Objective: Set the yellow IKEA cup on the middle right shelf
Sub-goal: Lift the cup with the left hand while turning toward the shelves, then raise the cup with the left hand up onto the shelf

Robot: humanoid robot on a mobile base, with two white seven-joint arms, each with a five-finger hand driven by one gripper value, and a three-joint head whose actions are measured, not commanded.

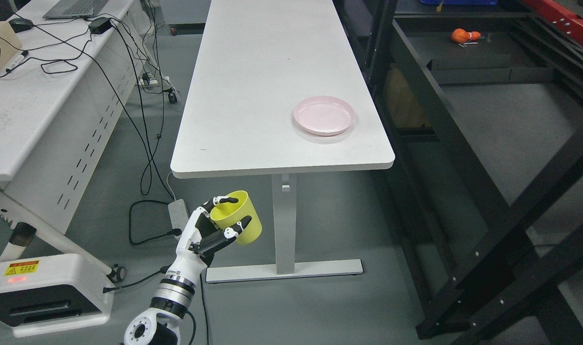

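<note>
My left hand (222, 220) comes in from the lower left and is shut on the yellow cup (243, 221). It holds the cup tilted in the air, in front of the white table's near edge (281, 168). The fingers wrap the cup's rim and side. The black shelf rack (468, 143) stands to the right of the table, with grey shelf boards (507, 115). My right arm is out of view.
A pink plate (324, 115) lies on the white table near its right front corner. An orange object (465, 35) lies on the far shelf board. A second desk (23, 96) with cables stands at left. A power strip (178, 213) and cables lie on the floor.
</note>
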